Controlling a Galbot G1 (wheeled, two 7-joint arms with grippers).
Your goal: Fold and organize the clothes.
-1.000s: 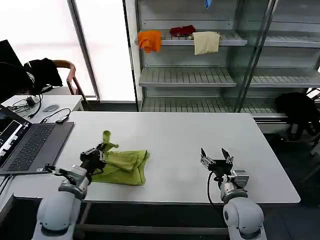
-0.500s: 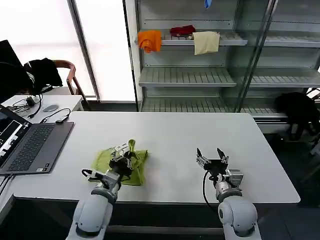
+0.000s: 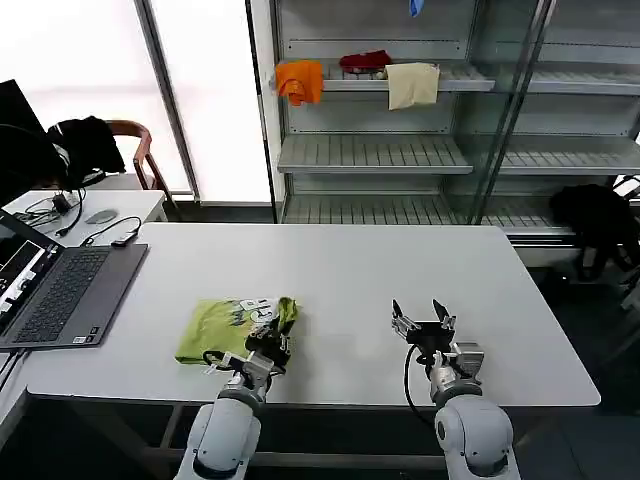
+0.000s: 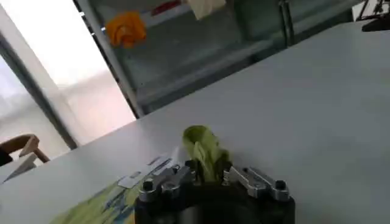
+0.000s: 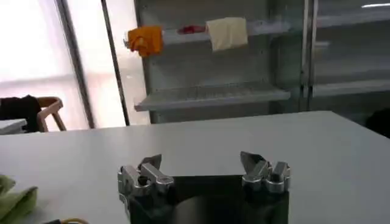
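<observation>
Lime-green cotton lies in a compact packet near the front edge of the white table (image 3: 340,260), towards its left half and well clear of the laptop (image 3: 60,290) at the left edge. That T-shirt (image 3: 225,328) shows its small white-grey print face up, and its right-hand side is bunched rather than flat.

At that bunched end sits the left gripper (image 3: 268,340), low over the table close to the front edge. In the left wrist view its fingers are pressed in on a raised tuft of the green cloth (image 4: 206,155), so it is pinching the shirt's edge.

Over on the right half of the table, also near the front edge, the right gripper (image 3: 422,322) hovers with its fingers spread wide and nothing between them (image 5: 204,173); it is well apart from the shirt.

By the look of it, a fold is being laid across: the carried edge is over the body of the shirt but not yet let go. The next move seems to call for lowering that tuft onto the packet, opening the fingers cleanly so the cloth does not drag back, and then flattening or squaring the right-hand side, perhaps with help from the idle right arm.
</observation>
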